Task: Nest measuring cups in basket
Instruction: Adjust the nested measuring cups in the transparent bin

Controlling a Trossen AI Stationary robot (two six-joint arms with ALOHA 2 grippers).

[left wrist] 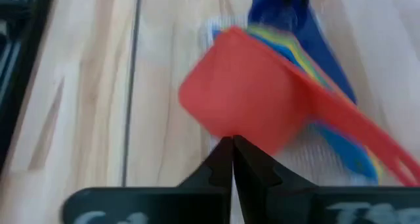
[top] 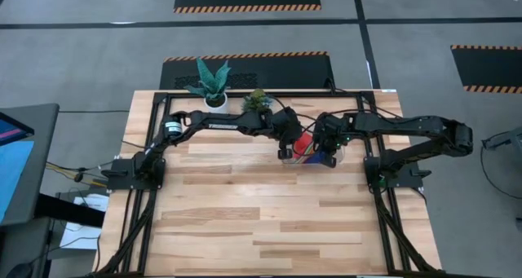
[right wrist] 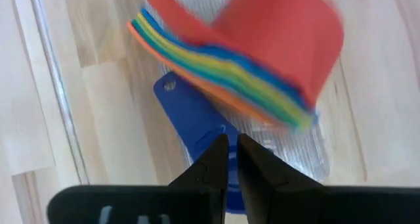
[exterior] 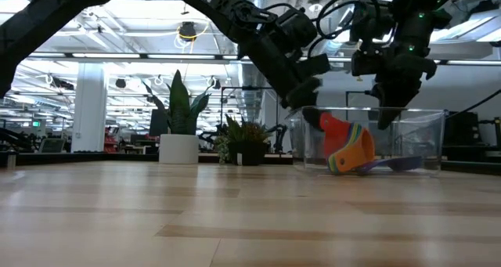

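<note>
A clear basket (exterior: 423, 134) stands at the table's far middle. In it lies a nested stack of orange, yellow, green and blue measuring cups (right wrist: 216, 73). A red cup (left wrist: 243, 96) leans tilted on top of the stack (exterior: 352, 153). A dark blue cup (right wrist: 190, 115) lies flat on the basket's floor under the stack. My left gripper (left wrist: 231, 145) is shut, its tips right at the red cup's bowl, at the basket's left end (top: 287, 153). My right gripper (right wrist: 228, 145) is shut but for a thin gap. It points down over the dark blue cup, at the basket's right end (top: 330, 157). My left gripper's shut fingertips (left wrist: 231, 142) stand at the outer wall of the red cup's bowl (left wrist: 226, 122), slanting down from the table's left. Whether they touch it, I cannot tell. My right gripper hangs over the dark blue cup's wide end (right wrist: 226, 198). The low view shows its tips (exterior: 383, 124) above the blue cup, so I cannot tell whether they touch.
A white pot with a tall green plant (top: 214, 94) and a small dark bushy plant (top: 255, 101) stand at the far edge, just behind the left arm. Black frame rails run along both sides of the table.
</note>
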